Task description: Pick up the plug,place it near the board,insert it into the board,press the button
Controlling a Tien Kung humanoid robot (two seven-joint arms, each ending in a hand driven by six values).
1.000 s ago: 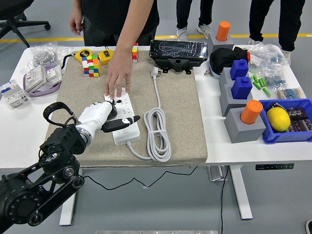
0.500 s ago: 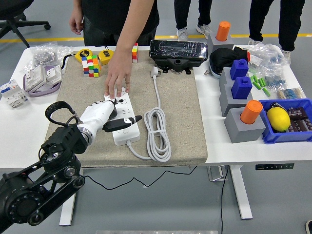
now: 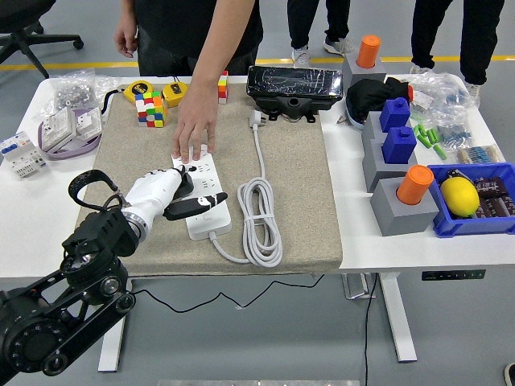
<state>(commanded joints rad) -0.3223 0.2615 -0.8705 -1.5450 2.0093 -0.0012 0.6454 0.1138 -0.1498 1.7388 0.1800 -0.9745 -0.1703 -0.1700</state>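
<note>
The left hand [image 3: 165, 195] is seen over the near half of the white board [image 3: 203, 195], which lies on a beige mat [image 3: 290, 177] spread over the tabletop [image 3: 402, 245]. The board's long axis runs from the far side toward the near edge, slightly slanted, with its white cable [image 3: 259, 217] leaving the near end and lying coiled on the mat just to the right. The hand's white fingers are curled over the board's left edge, and a black finger [image 3: 197, 204] is stretched out to the right across the board's top face. Whether a plug is held under the fingers cannot be told, since the palm hides that part; the hand is therefore neither clearly closed on anything nor clearly free.

The cable's own plug [image 3: 256, 120] lies at the mat's far side, prongs pointing to the right, near a black box [image 3: 291, 87] wrapped in film. It is well apart from the board.

A person's hand [image 3: 193, 133] is laid on the far end of the board, fingertips pressing it down.

A colour cube [image 3: 149, 108] and a yellow tape measure [image 3: 138, 90] lie on the mat's far left corner. To the right of the mat, grey blocks with orange cylinders [image 3: 415, 184] and a blue bin [image 3: 471, 201] holding a lemon [image 3: 459, 195] are seen.
</note>
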